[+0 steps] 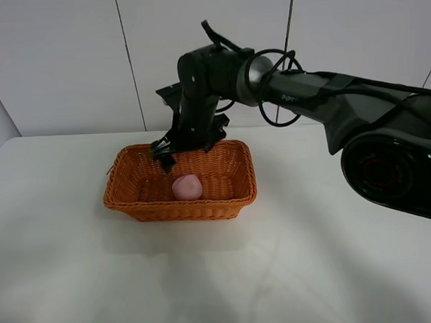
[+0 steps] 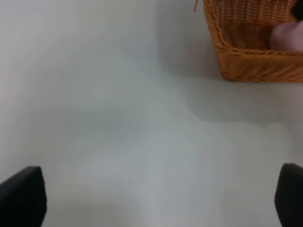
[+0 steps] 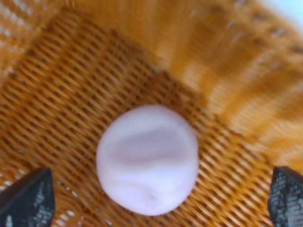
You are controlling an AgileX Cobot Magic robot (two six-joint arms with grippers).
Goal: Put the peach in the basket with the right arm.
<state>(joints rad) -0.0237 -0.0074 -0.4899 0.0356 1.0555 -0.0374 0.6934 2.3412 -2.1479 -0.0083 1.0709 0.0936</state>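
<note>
The pink peach (image 1: 186,186) lies on the floor of the orange woven basket (image 1: 182,207), near its front wall. My right gripper (image 1: 169,154) hangs just above the basket's back left part, open and holding nothing. In the right wrist view the peach (image 3: 147,158) rests on the weave of the basket (image 3: 71,85), and the right gripper (image 3: 156,198) shows only as two dark fingertips (image 3: 26,198) set wide on either side of it. My left gripper (image 2: 156,196) is open over the bare table, well away from the basket (image 2: 255,61).
The white table (image 1: 219,275) spreads around the basket, with a pale wall behind it. The black right arm (image 1: 326,94) reaches in from the right, passing over the table behind the basket. In the left wrist view part of the peach (image 2: 288,35) shows inside the basket.
</note>
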